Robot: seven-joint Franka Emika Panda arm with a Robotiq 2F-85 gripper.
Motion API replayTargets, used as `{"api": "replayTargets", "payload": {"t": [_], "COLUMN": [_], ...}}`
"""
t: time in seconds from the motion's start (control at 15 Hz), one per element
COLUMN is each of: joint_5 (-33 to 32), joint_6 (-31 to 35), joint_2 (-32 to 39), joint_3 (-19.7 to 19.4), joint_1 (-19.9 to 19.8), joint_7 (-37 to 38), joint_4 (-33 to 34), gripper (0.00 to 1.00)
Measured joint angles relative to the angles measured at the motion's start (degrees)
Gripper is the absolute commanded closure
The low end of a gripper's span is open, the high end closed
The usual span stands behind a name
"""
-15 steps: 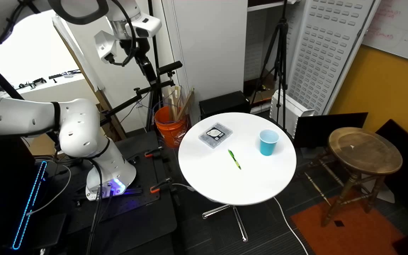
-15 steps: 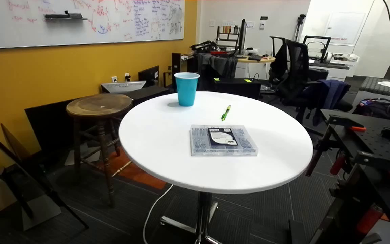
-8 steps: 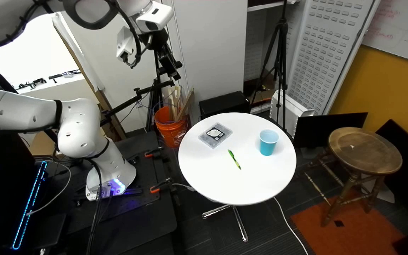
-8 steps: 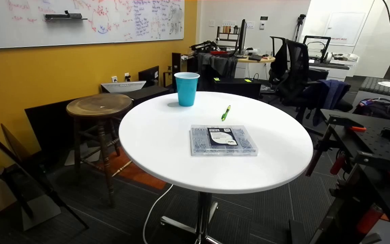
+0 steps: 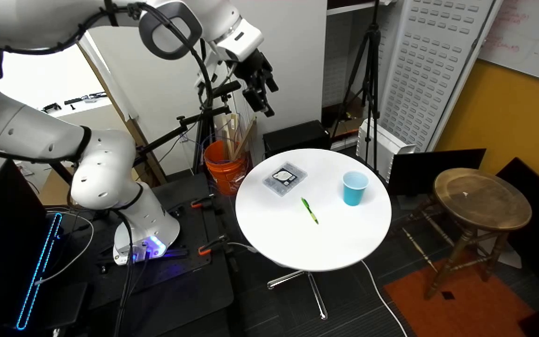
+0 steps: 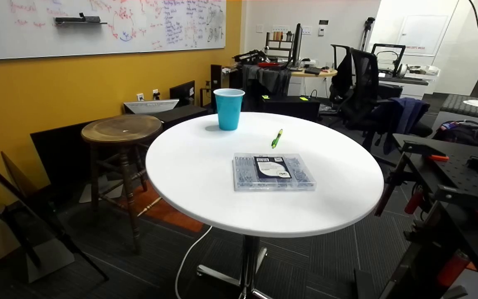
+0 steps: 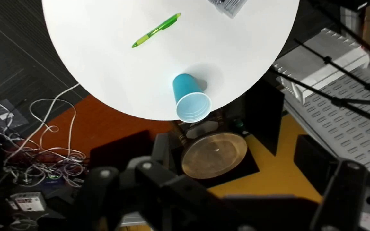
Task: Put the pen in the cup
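Observation:
The green pen (image 5: 310, 211) lies flat on the round white table (image 5: 274, 229); it also shows in an exterior view (image 6: 277, 138) and in the wrist view (image 7: 155, 30). The light-blue cup (image 5: 353, 194) stands upright on the table, apart from the pen, in both exterior views (image 6: 228, 111) and in the wrist view (image 7: 185, 86). My gripper (image 5: 271, 99) hangs in the air above and beyond the table's edge, well away from pen and cup. In the wrist view my gripper (image 7: 236, 147) is open, its fingers wide apart with nothing between them.
A clear flat organizer box (image 6: 274, 172) with a black-and-white label lies on the table near the pen. A wooden stool (image 5: 482, 199) stands beyond the table. An orange bucket (image 5: 225, 171) and a black tripod (image 5: 370, 84) stand near it.
The arm has swung right in an exterior view, and the gripper has turned so both fingers show apart. The pen, cup and box have not moved.

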Motion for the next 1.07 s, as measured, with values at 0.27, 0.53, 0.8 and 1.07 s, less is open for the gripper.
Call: {"api": "replayTargets", "payload": {"t": [0.27, 0.53, 0.8, 1.07], "joint_5": [0.02, 0.06, 0.06, -0.02], "joint_6": [5.45, 6.77, 6.77, 6.82], "joint_2": [6.47, 10.59, 10.35, 10.34], "joint_3": [1.76, 2.54, 2.49, 2.42], "joint_1": [-3.27, -4.23, -4.22, -4.45], "joint_7": [10.61, 19.68, 19.62, 20.07], "joint_4": [0.0, -0.05, -0.05, -0.05], "gripper": [0.0, 0.0, 0.0, 0.0]}}
